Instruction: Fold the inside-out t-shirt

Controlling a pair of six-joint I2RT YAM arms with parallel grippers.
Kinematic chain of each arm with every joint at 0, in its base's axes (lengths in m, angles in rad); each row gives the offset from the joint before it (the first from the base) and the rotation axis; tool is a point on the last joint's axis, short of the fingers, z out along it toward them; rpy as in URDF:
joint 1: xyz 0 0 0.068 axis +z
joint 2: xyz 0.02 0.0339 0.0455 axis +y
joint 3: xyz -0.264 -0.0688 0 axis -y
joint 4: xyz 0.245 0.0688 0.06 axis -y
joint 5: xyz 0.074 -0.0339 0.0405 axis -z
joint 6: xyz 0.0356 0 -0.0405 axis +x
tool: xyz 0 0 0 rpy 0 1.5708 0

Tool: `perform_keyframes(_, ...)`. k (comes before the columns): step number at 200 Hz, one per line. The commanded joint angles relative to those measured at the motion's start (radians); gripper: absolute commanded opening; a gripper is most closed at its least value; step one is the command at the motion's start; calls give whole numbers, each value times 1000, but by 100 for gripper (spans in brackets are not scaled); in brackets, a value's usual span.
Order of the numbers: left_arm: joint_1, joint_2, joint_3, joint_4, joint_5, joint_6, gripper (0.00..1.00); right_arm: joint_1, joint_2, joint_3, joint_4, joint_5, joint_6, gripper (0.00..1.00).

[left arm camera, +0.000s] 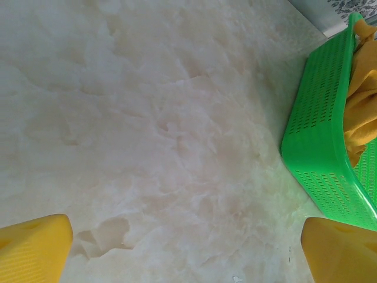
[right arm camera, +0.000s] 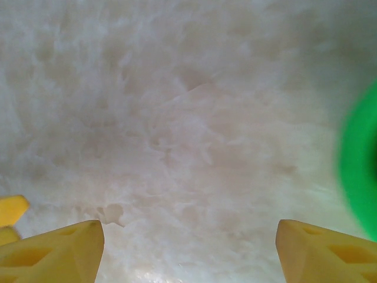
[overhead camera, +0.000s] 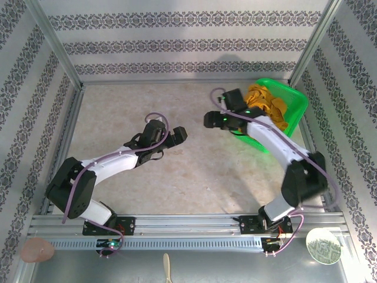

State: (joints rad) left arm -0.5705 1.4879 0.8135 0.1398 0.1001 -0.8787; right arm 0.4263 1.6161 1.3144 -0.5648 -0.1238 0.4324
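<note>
Along the far right corner of the surface [overhead camera: 194, 183], a pale, marbled beige top, sits one green basket [overhead camera: 301, 105] with perforated sides. Patterned wall panels [overhead camera: 177, 35] in grey and white bands close off the far, left and right edges, with metal posts at the two far corners. Bunched up inside the basket lies the one mustard-orange t-shirt [overhead camera: 268, 103], heaped above the rim. From the left wrist view a fold of it shows over the basket's near wall. Two arms reach from the rail at the near edge towards the middle of the surface, which is bare beneath them. The left gripper [overhead camera: 178, 134] hangs over bare surface with its jaws spread wide and nothing between them. The right gripper [overhead camera: 208, 120], just beside the basket's left wall, has its jaws well apart and also holds nothing. On the metal ledge at the near edge lie one pinkish lump [overhead camera: 37, 250] and one pale round disc [overhead camera: 323, 244].
</note>
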Motion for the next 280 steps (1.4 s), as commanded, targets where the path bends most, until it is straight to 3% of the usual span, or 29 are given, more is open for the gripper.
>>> perform_keyframes(1,-14,-44,-26,17,-34,-21,99,79,149,92,2,79,60,78)
perform_keyframes(46,-14,-94,-52,-2,-59,-16,99,63,285,145,7,287,123,79)
perform_keyframes(119,-14,-91,-57,29,-45,-26,100,-184,67,-172,85,259,118,79)
perform_keyframes(156,-15,-82,-75,67,-36,-46,100,-304,34,-211,94,204,111,80)
perform_keyframes(191,-15,-97,-91,73,-33,-46,100,-390,53,-161,72,178,104,80)
perform_keyframes(228,-15,-114,-108,73,-38,-26,99,-350,-66,-112,88,-40,109,76)
perform_keyframes(249,-15,-107,-118,90,-22,-25,99,-336,-96,-5,44,26,95,81)
perform_keyframes(280,-16,-86,-121,132,0,-23,99,-399,41,201,-67,176,71,85)
